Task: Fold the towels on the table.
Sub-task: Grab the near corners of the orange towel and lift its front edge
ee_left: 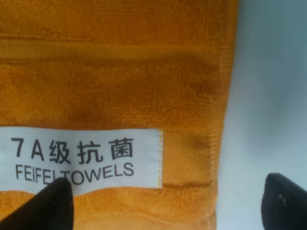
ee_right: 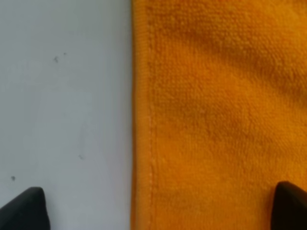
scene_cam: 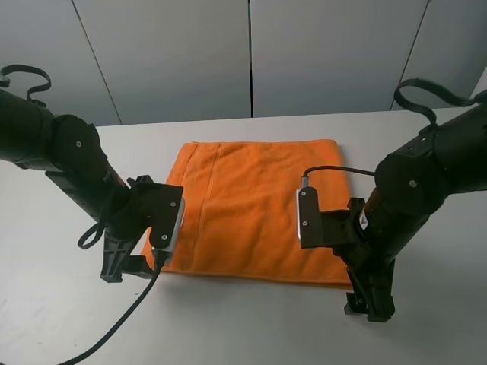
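Observation:
The orange towel (scene_cam: 251, 205) lies flat and spread out in the middle of the white table (scene_cam: 251, 327). My left gripper (scene_cam: 122, 266) is low over the towel's near left corner. In the left wrist view it (ee_left: 165, 206) is open, with one fingertip (ee_left: 48, 206) over the white label (ee_left: 86, 158) and the other over bare table, so it straddles the towel's (ee_left: 120, 72) hemmed edge. My right gripper (scene_cam: 370, 304) is low at the near right corner. In the right wrist view it (ee_right: 158, 211) is open and straddles the towel's (ee_right: 220, 120) hem. Neither holds anything.
Grey wall panels (scene_cam: 251, 53) stand behind the table's far edge. A black cable (scene_cam: 114, 327) trails from the left arm across the front of the table. Bare tabletop surrounds the towel on all sides.

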### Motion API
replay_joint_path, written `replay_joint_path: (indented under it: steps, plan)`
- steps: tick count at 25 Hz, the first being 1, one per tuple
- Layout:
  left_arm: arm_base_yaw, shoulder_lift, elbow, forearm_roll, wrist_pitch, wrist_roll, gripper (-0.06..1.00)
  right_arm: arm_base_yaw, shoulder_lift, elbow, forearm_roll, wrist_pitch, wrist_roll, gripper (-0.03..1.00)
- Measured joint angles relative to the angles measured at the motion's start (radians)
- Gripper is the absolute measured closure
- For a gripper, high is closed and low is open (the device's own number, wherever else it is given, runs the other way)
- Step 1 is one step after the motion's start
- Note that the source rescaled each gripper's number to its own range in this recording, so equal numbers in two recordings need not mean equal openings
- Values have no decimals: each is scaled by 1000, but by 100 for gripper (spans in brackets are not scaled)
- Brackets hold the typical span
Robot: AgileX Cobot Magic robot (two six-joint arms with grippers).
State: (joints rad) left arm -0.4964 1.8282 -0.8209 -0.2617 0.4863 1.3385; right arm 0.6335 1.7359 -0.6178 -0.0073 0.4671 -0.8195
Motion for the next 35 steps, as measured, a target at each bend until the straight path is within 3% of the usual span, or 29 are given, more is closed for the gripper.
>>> replay_joint_path:
  steps: [27, 35]
  plan:
    - [0, 40, 0, -2, -17, -2, -6, 4, 50, -2, 0, -18, 0, -3]
    - [0, 44, 0, -26, -66, -128, -6, 4, 55, -3, 0, -16, 0, -3]
